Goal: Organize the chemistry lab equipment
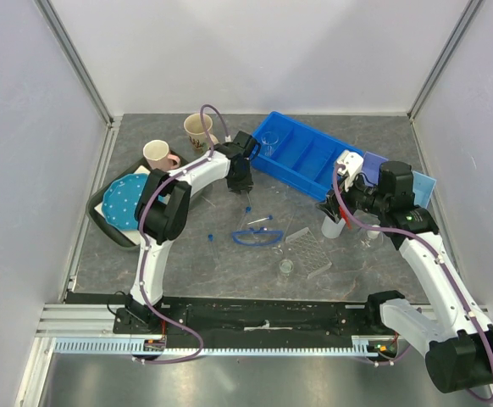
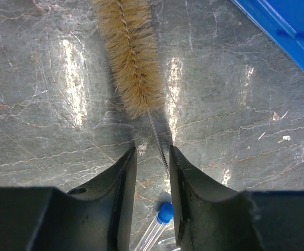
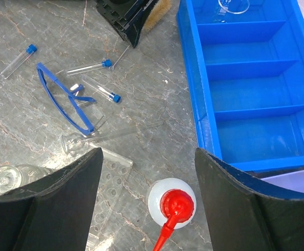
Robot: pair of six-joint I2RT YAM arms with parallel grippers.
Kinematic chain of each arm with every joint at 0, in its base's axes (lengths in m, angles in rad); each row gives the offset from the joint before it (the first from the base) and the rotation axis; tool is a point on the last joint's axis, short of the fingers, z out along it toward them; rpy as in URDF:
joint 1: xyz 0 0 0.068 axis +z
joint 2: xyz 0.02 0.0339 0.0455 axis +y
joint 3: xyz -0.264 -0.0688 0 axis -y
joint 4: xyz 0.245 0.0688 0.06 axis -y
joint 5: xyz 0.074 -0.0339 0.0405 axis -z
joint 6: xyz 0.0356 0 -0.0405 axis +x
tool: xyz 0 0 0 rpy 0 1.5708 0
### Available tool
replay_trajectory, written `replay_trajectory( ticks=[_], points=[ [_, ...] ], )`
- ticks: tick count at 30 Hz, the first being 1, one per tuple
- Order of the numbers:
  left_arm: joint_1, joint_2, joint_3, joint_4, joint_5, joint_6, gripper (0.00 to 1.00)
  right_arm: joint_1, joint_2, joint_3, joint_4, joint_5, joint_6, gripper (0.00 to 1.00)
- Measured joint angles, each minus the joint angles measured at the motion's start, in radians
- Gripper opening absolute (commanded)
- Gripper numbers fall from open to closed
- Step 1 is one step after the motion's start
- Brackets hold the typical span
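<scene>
**Left jaws straddle the brush stem; right jaws gape over the squeeze bottle**

The left gripper (image 2: 152,151) is low over the grey table (image 2: 47,115). Its jaws are narrow but not clamped, with the wire stem of the thin brush (image 2: 131,57) running between them and the bristles lying just ahead. A blue-capped tube (image 2: 164,212) lies under the fingers.

The right gripper (image 3: 148,154) is spread wide and holds nothing. It hangs above the white squeeze bottle (image 3: 172,201), which stands between the clear tube rack (image 3: 110,193) and the blue tray (image 3: 191,78). The blue-framed goggles (image 3: 63,99) lie among scattered tubes.
</scene>
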Motion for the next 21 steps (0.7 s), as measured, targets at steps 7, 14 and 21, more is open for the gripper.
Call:
replay_trajectory(
  ticks=[7,14,21],
  points=[
    [-0.002,0.016,0.021,-0.006,-0.01,-0.006,0.22,0.0,0.0,0.0,0.0,0.0,-0.008,0.79],
    [-0.003,0.016,0.021,-0.006,-0.035,-0.007,0.03,0.0,0.0,0.0,0.0,-0.001,-0.011,0.79],
    [-0.003,0.003,0.005,-0.003,-0.039,-0.006,0.02,0.0,0.0,0.0,0.0,-0.001,-0.015,0.8]
  ],
)
